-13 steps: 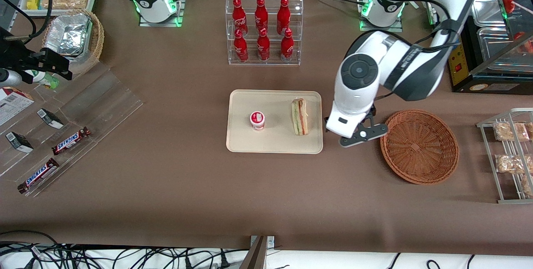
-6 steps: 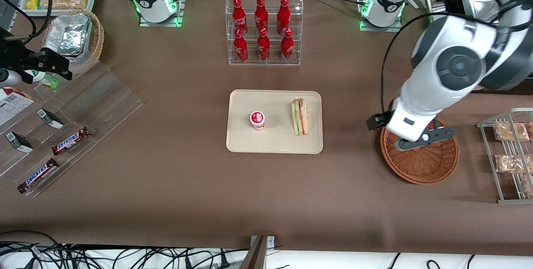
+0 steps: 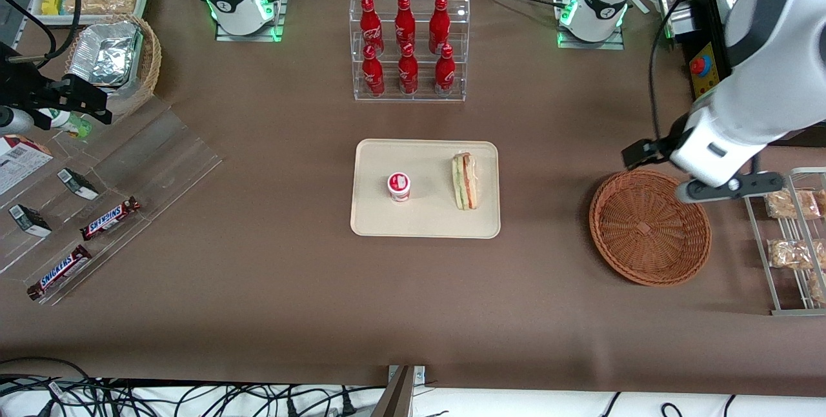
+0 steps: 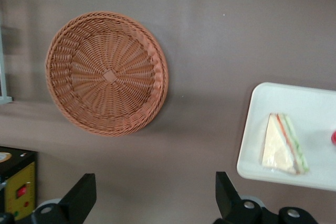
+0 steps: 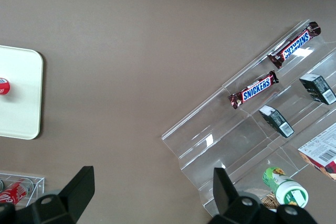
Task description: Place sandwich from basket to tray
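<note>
The sandwich [image 3: 464,181] [image 4: 283,144], a pale wedge with red and green layers, lies on the cream tray [image 3: 426,218] [image 4: 315,103], at the tray's end nearest the working arm. The reddish-brown wicker basket [image 3: 648,226] [image 4: 107,95] holds nothing and sits beside the tray toward the working arm's end. My left gripper [image 3: 708,175] [image 4: 154,178] hangs high over the basket's rim, farther from the front camera than the basket's middle. It is open, its black fingers [image 4: 84,195] wide apart with only bare table showing between them.
A small red-lidded cup [image 3: 399,186] stands on the tray. An acrylic rack of red bottles [image 3: 408,46] is farther back. A grey wire rack [image 3: 790,236] with snack packs stands beside the basket. Candy-bar shelves [image 3: 110,218] lie toward the parked arm's end.
My gripper has swung from beside the tray, across the basket, toward the working arm's end of the table. The sandwich stayed on the tray.
</note>
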You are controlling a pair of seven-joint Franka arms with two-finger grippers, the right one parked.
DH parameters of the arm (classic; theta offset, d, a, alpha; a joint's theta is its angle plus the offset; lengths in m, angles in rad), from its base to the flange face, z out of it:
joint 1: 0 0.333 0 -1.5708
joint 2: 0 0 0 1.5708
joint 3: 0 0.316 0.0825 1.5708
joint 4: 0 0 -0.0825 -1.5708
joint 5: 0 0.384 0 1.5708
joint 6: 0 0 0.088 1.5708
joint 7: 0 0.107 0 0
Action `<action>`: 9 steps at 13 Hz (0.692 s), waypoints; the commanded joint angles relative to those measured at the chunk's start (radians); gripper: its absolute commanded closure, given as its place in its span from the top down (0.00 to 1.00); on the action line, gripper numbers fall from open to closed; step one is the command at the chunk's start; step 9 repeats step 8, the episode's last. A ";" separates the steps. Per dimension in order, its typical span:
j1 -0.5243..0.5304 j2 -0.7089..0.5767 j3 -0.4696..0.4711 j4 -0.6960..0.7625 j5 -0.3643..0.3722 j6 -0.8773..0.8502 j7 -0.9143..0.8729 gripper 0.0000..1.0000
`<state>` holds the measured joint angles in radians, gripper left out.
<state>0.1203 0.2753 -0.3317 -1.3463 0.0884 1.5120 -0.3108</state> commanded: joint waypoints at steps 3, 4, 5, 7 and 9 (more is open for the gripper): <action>-0.071 -0.171 0.195 -0.140 -0.104 -0.015 0.228 1.00; -0.088 -0.195 0.216 -0.164 -0.105 -0.015 0.272 1.00; -0.093 -0.218 0.229 -0.184 -0.105 -0.015 0.320 1.00; -0.093 -0.220 0.229 -0.186 -0.107 -0.016 0.348 1.00; -0.091 -0.216 0.229 -0.185 -0.122 -0.016 0.346 1.00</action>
